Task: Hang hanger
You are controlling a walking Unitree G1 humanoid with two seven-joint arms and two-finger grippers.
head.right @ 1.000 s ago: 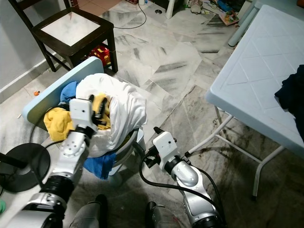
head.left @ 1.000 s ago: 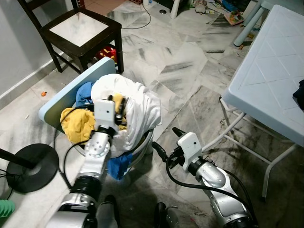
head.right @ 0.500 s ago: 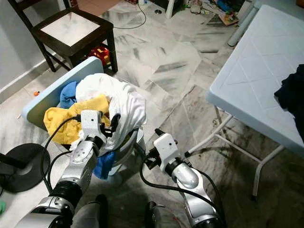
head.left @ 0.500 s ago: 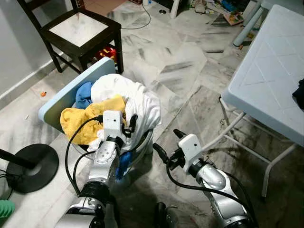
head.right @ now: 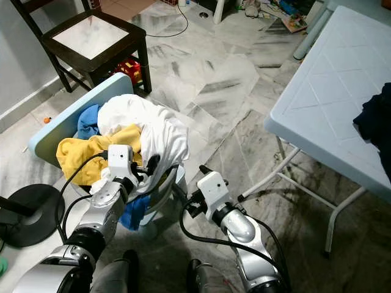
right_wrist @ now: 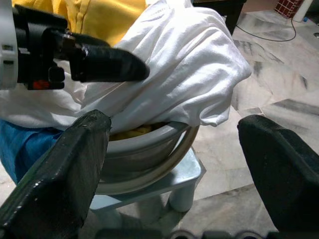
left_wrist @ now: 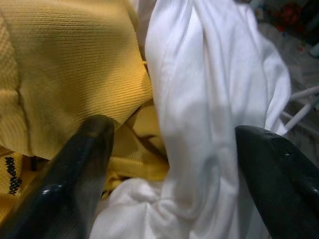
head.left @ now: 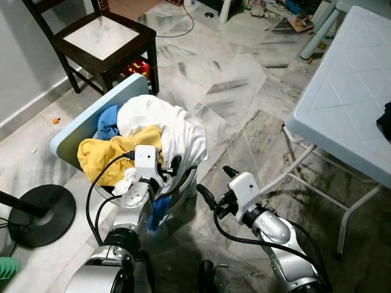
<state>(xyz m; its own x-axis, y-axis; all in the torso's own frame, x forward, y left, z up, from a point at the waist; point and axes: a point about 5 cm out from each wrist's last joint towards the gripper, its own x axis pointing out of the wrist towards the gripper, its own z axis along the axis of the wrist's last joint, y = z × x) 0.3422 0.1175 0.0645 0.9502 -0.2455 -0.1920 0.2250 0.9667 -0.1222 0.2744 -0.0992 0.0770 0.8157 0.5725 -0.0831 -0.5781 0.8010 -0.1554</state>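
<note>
Hanger: cannot be told apart from the heap of laundry at centre left of the head views (a dark curve by the basin rim may be wire or rim; too unclear to say).

Left gripper [head.left: 168, 166]: lower centre left, at the near edge of the heap. Fingers [left_wrist: 75, 184] spread wide, a fold of white cloth [head.left: 177, 131] lying between them, nothing pinched.

Right gripper [head.left: 215, 183]: lower centre, just beside the basin and apart from it, pointing toward it. Fingers [right_wrist: 55, 184] spread, holding nothing.

Basin [right_wrist: 144, 149]: grey, round, heaped over its rim. It stands on a pale blue stool [right_wrist: 184, 174].

Contents: white cloth on top, draped over the right rim; yellow cloth [head.left: 107, 159] to its left, touching it; blue cloth [head.left: 109, 119] behind the yellow, and more blue hanging low at the front.

Pale blue board [head.left: 79, 125]: tilted, leaning against the far left side of the basin.

Chair [head.left: 101, 39]: dark wood, pale seat, upper left. A red toy [head.left: 137, 67] lies under it.

Table [head.left: 348, 97]: white, folding, along the right edge; a dark garment [head.left: 386, 119] lies on it at the frame edge.

Black round base [head.left: 43, 210]: lower left, on the marble floor [head.left: 232, 91].

Cable [head.left: 183, 27]: top centre, on the floor.
</note>
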